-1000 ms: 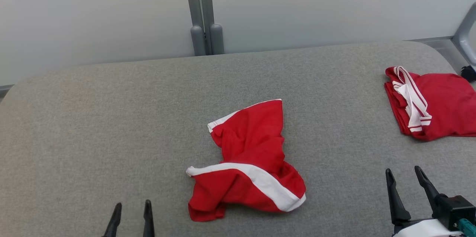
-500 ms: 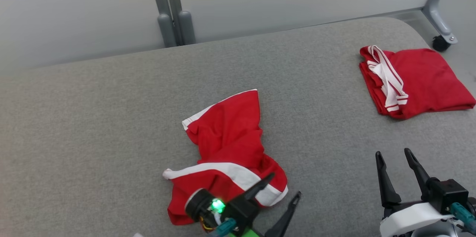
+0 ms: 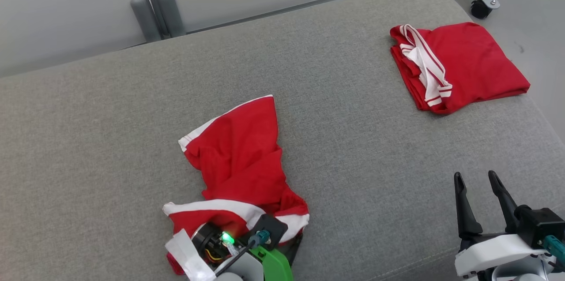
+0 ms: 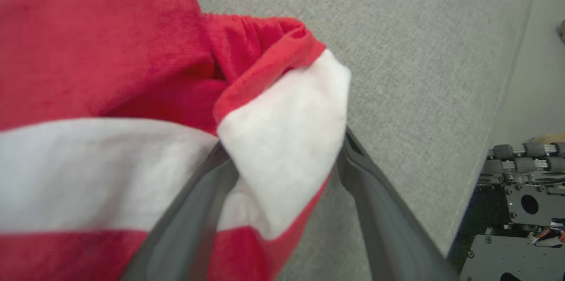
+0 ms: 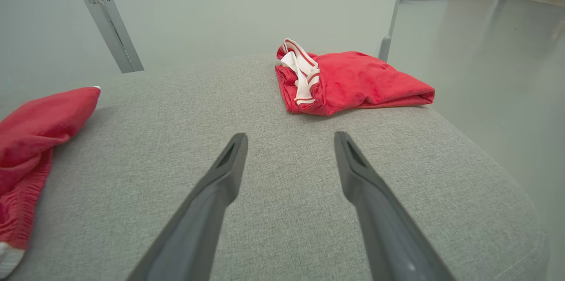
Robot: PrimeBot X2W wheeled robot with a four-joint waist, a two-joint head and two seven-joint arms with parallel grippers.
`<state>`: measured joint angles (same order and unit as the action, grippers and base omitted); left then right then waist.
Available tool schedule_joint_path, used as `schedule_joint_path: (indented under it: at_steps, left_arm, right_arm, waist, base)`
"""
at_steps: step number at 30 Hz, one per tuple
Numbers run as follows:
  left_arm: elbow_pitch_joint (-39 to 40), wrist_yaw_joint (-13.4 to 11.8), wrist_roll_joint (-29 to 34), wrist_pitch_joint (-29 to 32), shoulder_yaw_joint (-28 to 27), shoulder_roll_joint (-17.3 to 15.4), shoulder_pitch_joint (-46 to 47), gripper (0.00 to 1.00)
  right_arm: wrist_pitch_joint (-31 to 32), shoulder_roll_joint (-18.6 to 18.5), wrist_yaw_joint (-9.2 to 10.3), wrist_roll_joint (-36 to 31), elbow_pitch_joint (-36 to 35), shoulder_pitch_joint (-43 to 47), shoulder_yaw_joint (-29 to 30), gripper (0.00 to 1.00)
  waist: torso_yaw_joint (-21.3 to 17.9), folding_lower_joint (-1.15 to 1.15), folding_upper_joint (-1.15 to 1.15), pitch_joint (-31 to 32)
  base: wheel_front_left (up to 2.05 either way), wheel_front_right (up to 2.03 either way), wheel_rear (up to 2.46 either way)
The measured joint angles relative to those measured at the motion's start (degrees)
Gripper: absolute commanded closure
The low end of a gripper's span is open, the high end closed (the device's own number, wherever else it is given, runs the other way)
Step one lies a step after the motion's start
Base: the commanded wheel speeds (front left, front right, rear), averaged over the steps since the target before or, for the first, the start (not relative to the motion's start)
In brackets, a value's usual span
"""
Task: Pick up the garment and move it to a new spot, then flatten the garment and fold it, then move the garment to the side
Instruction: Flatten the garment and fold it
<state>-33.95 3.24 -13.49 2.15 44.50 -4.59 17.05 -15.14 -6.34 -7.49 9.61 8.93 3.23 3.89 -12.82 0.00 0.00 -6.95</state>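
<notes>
The garment (image 3: 238, 157) is a crumpled red piece with a white stripe, lying mid-table on the grey cloth surface (image 3: 353, 140). My left arm's wrist housing (image 3: 229, 243) hangs over its near end. In the left wrist view my left gripper (image 4: 282, 144) is open, its two fingers standing either side of the garment's (image 4: 110, 73) white-striped corner without pinching it. My right gripper (image 3: 475, 176) hovers open and empty above bare cloth at the lower right, well clear of the garment (image 5: 31, 126). Its fingers (image 5: 212, 192) point across the table.
A second red garment (image 3: 459, 65), folded, lies at the far right near the table's rounded edge, also ahead of my right gripper (image 5: 291, 136) as a folded pile (image 5: 353, 82). Grey partition posts (image 3: 150, 3) and a caster wheel (image 3: 479, 7) stand behind the table.
The head camera has swung, shifting the whole picture. My left arm came in from the bottom edge and lowered its open fingers around the garment's near white corner. The right gripper stayed open.
</notes>
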Motion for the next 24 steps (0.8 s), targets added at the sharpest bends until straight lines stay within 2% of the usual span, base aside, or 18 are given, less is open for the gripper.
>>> schedule_joint_path:
  at_steps: [1,3,7,11,15,19,24]
  left_arm:
    - [-0.32,-0.49,-0.08,0.85,-0.25,-0.01,0.31,1.0]
    - [-0.15,-1.58,-0.85,0.78,-1.38,0.12,0.61,1.0]
    - [4.0,-1.74,-5.05,-0.8,-5.1,-0.42,0.27,1.0]
    - [14.99,-1.67,-9.29,0.14,-8.39,-1.59,-1.43,1.0]
    - [30.63,-1.41,-13.73,5.46,-11.41,-5.13,-3.13,1.0]
    - [46.41,-1.25,-16.96,12.51,-14.19,-10.04,-3.74,1.0]
    - [60.09,-1.93,-21.13,20.49,-17.52,-14.46,-3.04,1.0]
  right_arm:
    - [0.0,0.13,0.0,0.07,0.1,0.0,0.04,0.0]
    - [0.0,0.34,0.0,0.22,0.21,0.0,0.18,0.0]
    - [0.0,0.65,0.0,0.22,0.38,0.08,0.33,0.0]
    - [0.0,0.55,0.0,0.22,0.55,1.53,1.11,0.0]
    - [0.0,0.36,0.0,0.23,0.71,2.43,1.58,0.0]
    - [0.0,0.4,0.0,0.23,0.8,2.47,1.65,0.0]
    - [0.0,0.54,0.0,0.24,1.34,2.72,1.34,0.0]
  waist:
    - [-0.13,0.0,0.0,-0.18]
    - [-0.05,0.0,0.0,-0.18]
    - [0.51,0.0,0.0,0.62]
    - [1.49,0.0,0.0,2.01]
    - [2.85,0.0,0.0,3.5]
    - [4.15,0.0,0.0,4.83]
    - [5.06,0.0,0.0,6.35]
  base:
    - [0.0,0.0,0.0]
    - [0.0,0.0,0.0]
    - [0.0,0.0,0.0]
    - [0.0,0.0,0.0]
    - [0.0,0.0,0.0]
    - [0.0,0.0,0.0]
    - [0.0,0.0,0.0]
